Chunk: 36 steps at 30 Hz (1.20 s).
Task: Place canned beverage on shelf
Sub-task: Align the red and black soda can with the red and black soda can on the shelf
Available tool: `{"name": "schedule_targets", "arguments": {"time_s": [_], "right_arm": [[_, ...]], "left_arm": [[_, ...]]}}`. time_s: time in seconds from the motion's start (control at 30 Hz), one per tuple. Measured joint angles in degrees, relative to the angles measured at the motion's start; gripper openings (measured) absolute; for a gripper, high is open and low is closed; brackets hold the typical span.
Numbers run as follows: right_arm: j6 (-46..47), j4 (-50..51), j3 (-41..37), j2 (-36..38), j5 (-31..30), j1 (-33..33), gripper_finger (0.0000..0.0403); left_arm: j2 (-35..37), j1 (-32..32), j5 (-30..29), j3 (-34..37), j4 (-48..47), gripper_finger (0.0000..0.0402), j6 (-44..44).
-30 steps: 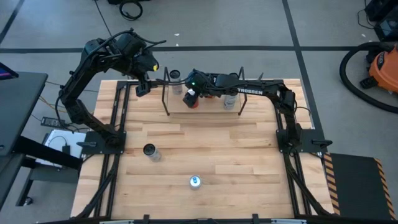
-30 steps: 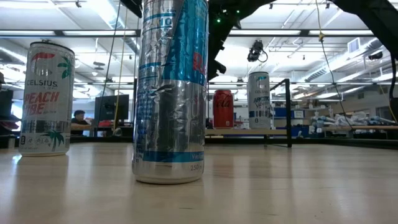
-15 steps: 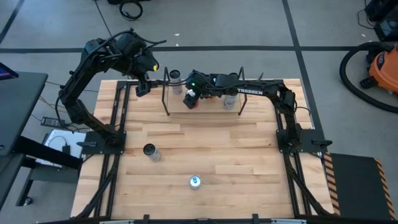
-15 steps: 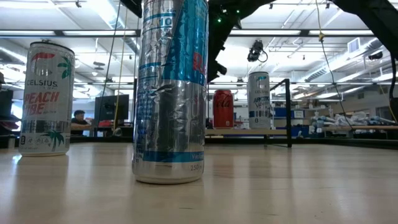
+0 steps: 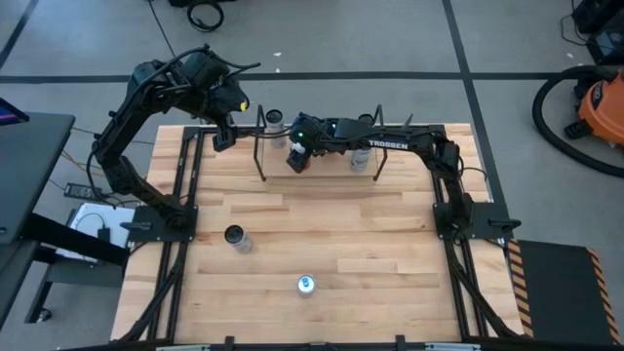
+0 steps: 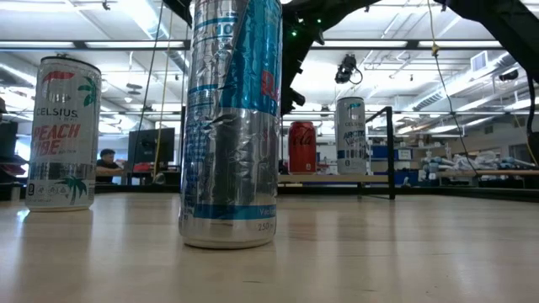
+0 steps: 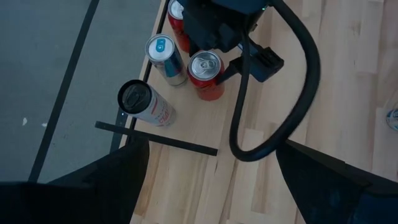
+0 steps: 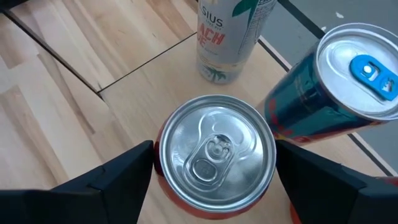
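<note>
A red can [image 8: 214, 149] with a silver top stands upright on the shelf's wooden board [image 5: 327, 170], near its left end. It also shows in the left wrist view [image 7: 205, 73]. My right gripper [image 5: 295, 154] is open right over the can's top. In its wrist view its fingers [image 8: 118, 180] stand on either side of the can, and I see no touch. My left gripper [image 5: 222, 135] is open and empty, held above the table's far left corner beside the shelf's left end frame.
A pale Celsius can [image 8: 227, 31] and a blue can [image 8: 339, 93] stand close to the red can. A tall silver can [image 5: 361, 158] stands farther right on the shelf. A Celsius can [image 5: 234, 237] and a blue-and-silver can [image 5: 306, 285] stand on the near tabletop.
My right arm has come down a little above the shelf. The red can has stayed upright on the board.
</note>
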<state>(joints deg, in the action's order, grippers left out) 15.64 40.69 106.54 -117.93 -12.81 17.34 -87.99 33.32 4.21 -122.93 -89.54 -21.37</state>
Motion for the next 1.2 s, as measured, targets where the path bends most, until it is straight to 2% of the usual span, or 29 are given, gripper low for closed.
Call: {"name": "schedule_targets", "arguments": {"time_s": [0.33, 0.8, 1.2], "right_arm": [[1.39, 2.35, 0.08, 0.30, -0.67, -0.50, 0.0301], [0.82, 11.20, -0.20, 4.85, -6.17, -3.50, 0.0300], [1.58, 16.37, -0.15, 5.49, -7.25, -5.00, 0.0300]], "left_arm": [[0.00, -0.01, 0.00, 0.00, 0.04, 0.0354, 0.00], [0.00, -0.04, 0.02, 0.00, -0.02, 0.0354, 0.18], [0.00, -0.02, 0.00, 0.00, -0.25, 0.0354, 0.92]]}}
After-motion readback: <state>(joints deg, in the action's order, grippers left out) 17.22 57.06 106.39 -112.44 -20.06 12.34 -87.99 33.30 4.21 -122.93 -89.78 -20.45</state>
